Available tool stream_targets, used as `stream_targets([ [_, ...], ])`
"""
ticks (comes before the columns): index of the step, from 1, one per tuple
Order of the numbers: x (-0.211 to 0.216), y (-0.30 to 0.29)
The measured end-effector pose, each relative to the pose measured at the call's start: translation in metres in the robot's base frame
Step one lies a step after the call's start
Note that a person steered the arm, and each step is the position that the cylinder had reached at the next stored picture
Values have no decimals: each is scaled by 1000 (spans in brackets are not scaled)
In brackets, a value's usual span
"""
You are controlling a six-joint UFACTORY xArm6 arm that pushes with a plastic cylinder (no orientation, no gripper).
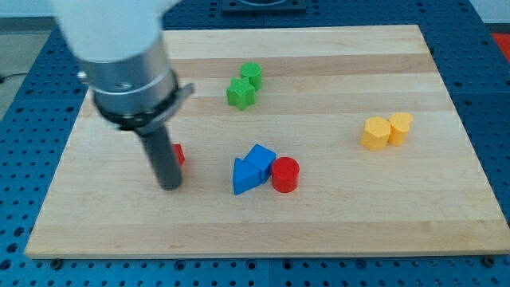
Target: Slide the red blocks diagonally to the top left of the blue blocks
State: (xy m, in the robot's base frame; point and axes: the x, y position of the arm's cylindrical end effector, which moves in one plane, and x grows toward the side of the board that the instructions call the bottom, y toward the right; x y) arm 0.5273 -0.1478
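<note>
On the wooden worktop [335,231], our tip [170,186] rests at the left, touching or just beside a red block [178,155] mostly hidden behind the rod; its shape is unclear. We carry no gripper, only this rod. The red cylinder [285,174] sits touching the right of the blue triangular block [245,176] and blue cube [260,159], well right of our tip, so it likely needs moving left and far.

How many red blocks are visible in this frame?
2: a red cylinder touching the blue blocks' right side, and a red block, mostly hidden behind my tip, farther left.
</note>
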Motion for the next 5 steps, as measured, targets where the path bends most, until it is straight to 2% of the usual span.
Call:
stream_targets([
  [1, -39, 12],
  [2, -75, 76],
  [3, -83, 156],
  [4, -56, 220],
  [5, 3, 221],
])
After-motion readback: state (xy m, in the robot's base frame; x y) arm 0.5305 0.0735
